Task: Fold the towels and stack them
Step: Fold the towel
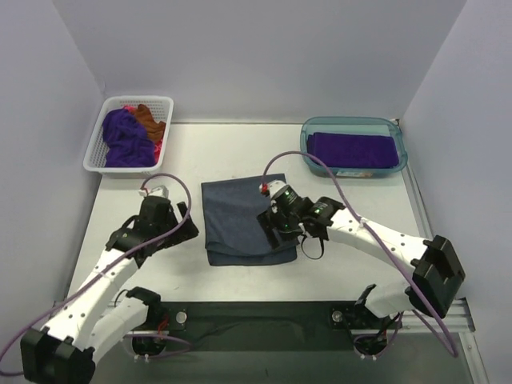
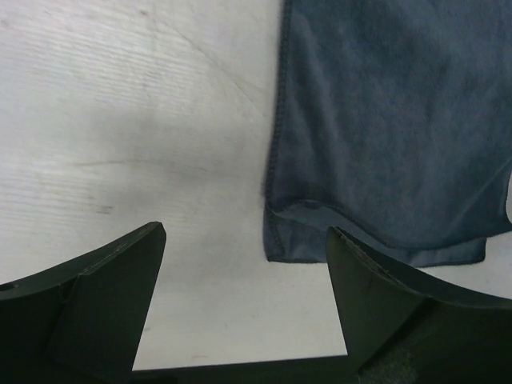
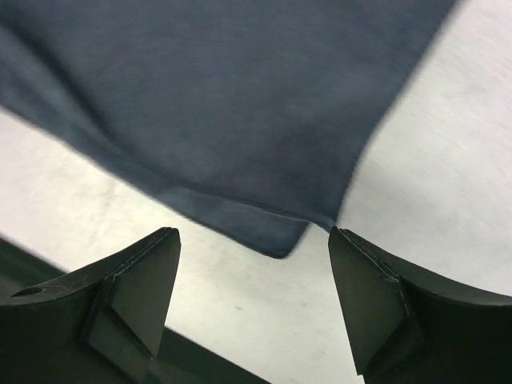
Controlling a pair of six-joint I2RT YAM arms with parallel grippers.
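A dark slate blue-grey cloth towel (image 1: 240, 216), folded to a rectangle, lies flat in the middle of the white table (image 1: 200, 152). The left gripper (image 2: 246, 240) is just beside its left edge, jaws wide and holding nothing. The right gripper (image 3: 254, 240) hangs at the near right corner of this towel, jaws also apart and empty. A folded deep purple towel (image 1: 352, 148) lies in the teal translucent plastic tub (image 1: 400, 156) at far right. The white lattice plastic basket (image 1: 96, 156) at far left holds a crumpled purple towel (image 1: 124, 136), a rust-brown towel (image 1: 148, 120) and a pink towel (image 1: 158, 146).
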